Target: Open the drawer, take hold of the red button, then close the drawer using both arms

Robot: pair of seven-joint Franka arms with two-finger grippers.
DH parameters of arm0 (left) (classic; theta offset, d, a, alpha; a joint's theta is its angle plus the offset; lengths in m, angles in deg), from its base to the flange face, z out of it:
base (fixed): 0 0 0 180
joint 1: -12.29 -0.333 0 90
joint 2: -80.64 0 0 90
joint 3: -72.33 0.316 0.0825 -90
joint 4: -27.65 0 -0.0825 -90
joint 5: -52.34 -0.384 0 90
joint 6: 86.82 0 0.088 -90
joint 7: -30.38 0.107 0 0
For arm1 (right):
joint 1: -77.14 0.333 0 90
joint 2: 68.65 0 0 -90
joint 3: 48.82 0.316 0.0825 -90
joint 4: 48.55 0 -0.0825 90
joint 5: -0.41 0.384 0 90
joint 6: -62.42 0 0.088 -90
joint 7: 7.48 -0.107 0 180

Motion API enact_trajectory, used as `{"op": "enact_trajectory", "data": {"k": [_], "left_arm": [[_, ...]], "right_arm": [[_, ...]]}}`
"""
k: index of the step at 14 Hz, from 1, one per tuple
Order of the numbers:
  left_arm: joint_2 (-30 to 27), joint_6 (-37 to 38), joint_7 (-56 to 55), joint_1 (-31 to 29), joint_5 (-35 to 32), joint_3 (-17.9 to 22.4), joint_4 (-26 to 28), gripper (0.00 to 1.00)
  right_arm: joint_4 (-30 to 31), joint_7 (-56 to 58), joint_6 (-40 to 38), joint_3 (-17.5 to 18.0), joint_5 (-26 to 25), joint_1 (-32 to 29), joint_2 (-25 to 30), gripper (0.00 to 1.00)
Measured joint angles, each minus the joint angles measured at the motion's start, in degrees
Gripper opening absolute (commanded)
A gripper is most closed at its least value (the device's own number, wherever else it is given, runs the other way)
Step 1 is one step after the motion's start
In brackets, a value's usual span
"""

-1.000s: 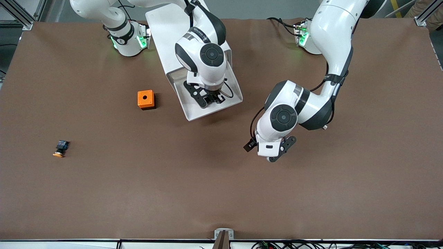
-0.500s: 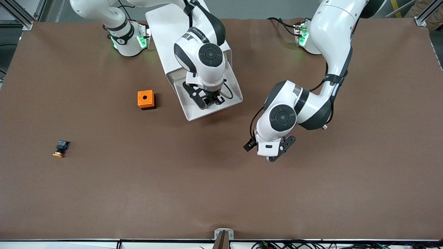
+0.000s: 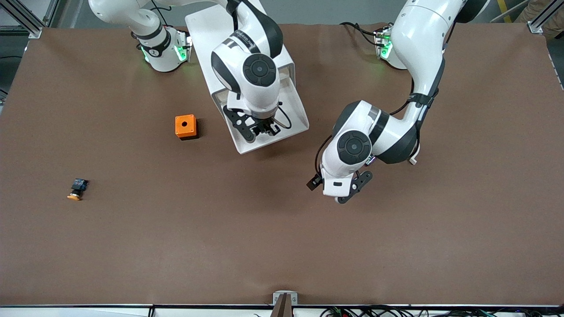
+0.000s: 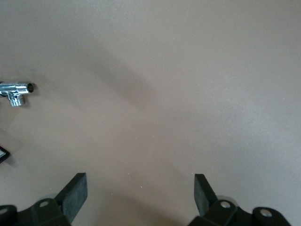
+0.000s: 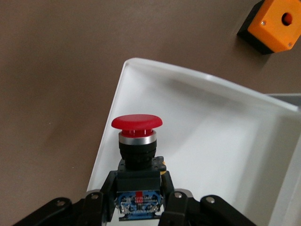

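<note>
Robot lab: two arms (image 3: 396,132), aluminium framing (image 3: 26,17)

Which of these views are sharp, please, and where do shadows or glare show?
Front view: evenly lit, soft shadows under both arms on the table. Right wrist view: the button in the right gripper is crisp, the drawer glare-free. Left wrist view: a diagonal shadow band, bright glints on the chrome fitting, the left gripper fingers slightly soft.

Left gripper (image 3: 339,193) agape, right gripper (image 3: 263,127) clamped.
</note>
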State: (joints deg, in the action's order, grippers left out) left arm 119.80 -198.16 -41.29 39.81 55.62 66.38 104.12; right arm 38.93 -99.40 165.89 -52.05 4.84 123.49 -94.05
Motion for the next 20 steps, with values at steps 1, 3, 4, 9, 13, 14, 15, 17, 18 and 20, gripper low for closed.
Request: {"op": "enact_trajectory", "data": {"k": [1, 3, 4, 9, 13, 14, 15, 17, 18, 20], "left_arm": [[0.0, 0.0, 0.0, 0.1, 0.0, 0.0, 0.0, 1.0], [0.0, 0.0, 0.0, 0.4, 0.0, -0.3, 0.1, 1.0], [0.0, 0.0, 0.0, 0.6, 0.0, -0.4, 0.1, 1.0], [0.0, -0.1, 0.0, 2.6, 0.0, -1.4, 0.2, 1.0], [0.0, -0.1, 0.0, 4.8, 0.0, -1.5, 0.3, 1.0], [0.0, -0.1, 0.0, 5.2, 0.0, -1.5, 0.4, 1.0], [0.0, -0.1, 0.0, 5.5, 0.0, -1.5, 0.5, 1.0], [0.1, -0.1, 0.0, 6.1, 0.0, -1.6, 0.6, 1.0], [0.2, -0.1, 0.0, 6.6, 0.0, -1.6, 0.7, 1.0], [0.4, -0.1, 0.0, 7.9, 0.0, -1.6, 0.8, 1.0]], "right_arm": [[-0.4, 2.2, -2.3, -0.1, 0.0, -1.1, 0.5, 0.0], [-0.6, 6.9, -6.4, -0.2, 0.0, -4.3, 2.3, 0.0], [-0.6, 10.0, -8.1, -0.3, 0.0, -6.3, 3.6, 0.0], [6.4, 29.4, -10.5, -0.5, -0.1, -18.2, 13.0, 0.0], [16.8, 49.2, -9.2, -0.7, -0.1, -29.8, 21.0, 0.0], [19.5, 53.8, -7.7, -0.7, -0.1, -32.6, 22.5, 0.0], [22.4, 58.2, -5.3, -0.8, -0.1, -35.2, 23.6, 0.0], [28.7, 66.9, 2.3, -0.8, -0.4, -40.3, 24.6, 0.0], [31.5, 71.1, 6.6, -0.8, -1.0, -42.8, 24.6, 0.0], [35.3, 78.3, 13.7, -0.9, -3.8, -47.8, 23.6, 0.0]]}}
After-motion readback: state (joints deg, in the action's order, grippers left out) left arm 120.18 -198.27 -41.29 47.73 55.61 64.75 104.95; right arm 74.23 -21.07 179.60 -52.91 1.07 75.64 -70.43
